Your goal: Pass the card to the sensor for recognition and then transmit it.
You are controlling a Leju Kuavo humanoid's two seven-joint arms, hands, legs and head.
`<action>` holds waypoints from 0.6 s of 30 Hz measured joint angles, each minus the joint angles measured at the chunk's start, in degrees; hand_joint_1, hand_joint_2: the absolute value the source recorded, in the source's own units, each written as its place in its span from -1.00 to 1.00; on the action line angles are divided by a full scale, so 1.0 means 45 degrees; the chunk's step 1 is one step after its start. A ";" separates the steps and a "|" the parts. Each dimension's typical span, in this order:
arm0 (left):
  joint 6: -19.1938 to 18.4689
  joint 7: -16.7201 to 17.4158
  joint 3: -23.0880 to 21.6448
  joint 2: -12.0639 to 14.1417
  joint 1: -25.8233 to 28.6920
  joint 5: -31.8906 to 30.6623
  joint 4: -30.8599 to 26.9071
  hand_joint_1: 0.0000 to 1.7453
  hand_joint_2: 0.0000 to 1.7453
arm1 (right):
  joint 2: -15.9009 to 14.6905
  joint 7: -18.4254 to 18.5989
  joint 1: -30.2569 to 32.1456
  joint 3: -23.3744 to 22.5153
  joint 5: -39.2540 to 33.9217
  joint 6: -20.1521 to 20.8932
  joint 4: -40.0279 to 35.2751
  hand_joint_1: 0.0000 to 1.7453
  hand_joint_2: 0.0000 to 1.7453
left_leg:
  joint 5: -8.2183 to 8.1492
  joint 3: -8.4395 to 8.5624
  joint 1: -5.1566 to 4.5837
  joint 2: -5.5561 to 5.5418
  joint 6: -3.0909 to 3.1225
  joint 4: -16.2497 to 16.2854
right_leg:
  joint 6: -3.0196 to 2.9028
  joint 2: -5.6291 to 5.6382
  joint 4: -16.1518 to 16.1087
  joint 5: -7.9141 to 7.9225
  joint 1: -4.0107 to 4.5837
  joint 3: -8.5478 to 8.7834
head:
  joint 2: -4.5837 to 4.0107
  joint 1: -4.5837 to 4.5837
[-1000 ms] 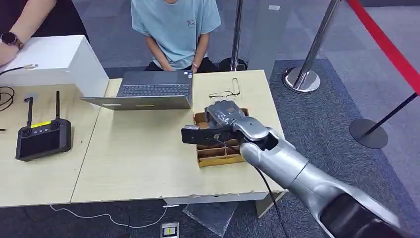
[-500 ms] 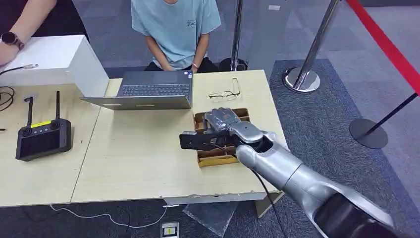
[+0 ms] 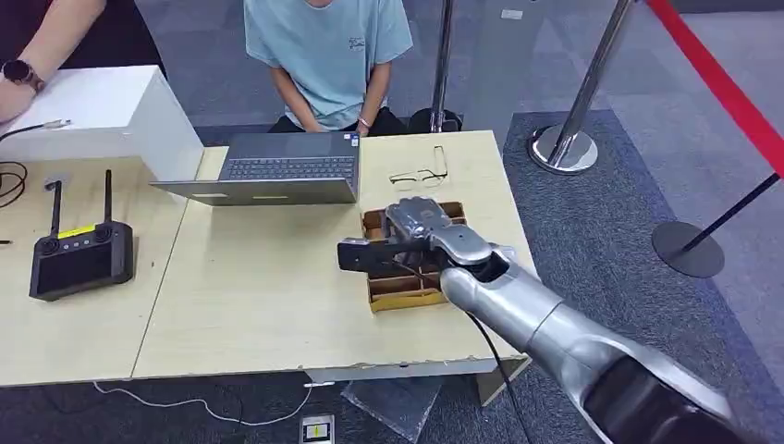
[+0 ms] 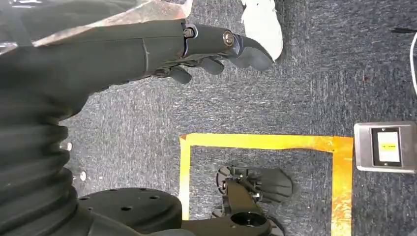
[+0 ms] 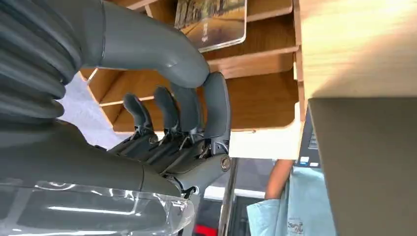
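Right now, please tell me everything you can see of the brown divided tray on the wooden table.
The brown divided tray looks like cardboard or thin wood: shallow, rectangular and open-topped, split by partitions into long compartments. It rests flat near the right edge of the light wooden table, below the spectacles. The right wrist view shows a printed picture card lying in one compartment, the nearest compartments bare. The right hand hangs above it, fingers curled, hiding its middle; whether they touch it is unclear.

Right hand [image 3: 407, 242] covers most of the wooden tray [image 3: 407, 294] at the table's right edge, card [image 5: 211, 19] cut off by the wrist frame's edge, its print too blurred to read.
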 joint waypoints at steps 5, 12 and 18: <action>0.0000 -0.0005 -0.0010 0.0000 0.0000 0.0019 0.0000 -1.00 1.00 | -0.0058 0.0092 -0.0062 -0.0073 -0.0049 -0.0127 -0.0039 0.06 1.00 | 0.0000 0.0000 0.0000 0.0001 0.0000 0.0000 | 0.0000 0.0000 0.0000 0.0000 0.0000 0.0000 | 0.0000 0.0000; 0.0000 -0.0005 -0.0049 0.0000 0.0001 0.0019 0.0000 -1.00 1.00 | -0.0131 0.0112 -0.0083 -0.0102 -0.0063 -0.0219 -0.0078 -0.88 1.00 | 0.0000 0.0001 0.0000 0.0001 0.0000 0.0001 | 0.0000 0.0000 0.0000 0.0000 0.0000 0.0000 | 0.0000 0.0000; 0.0005 0.0019 -0.0053 0.0000 0.0002 0.0044 0.0000 -1.00 1.00 | -0.0286 0.0184 -0.0079 -0.0257 0.0126 -0.0714 -0.0495 -1.00 1.00 | 0.0000 0.0000 0.0000 0.0001 0.0000 0.0001 | 0.0000 0.0000 0.0000 0.0000 0.0000 -0.0001 | 0.0000 0.0000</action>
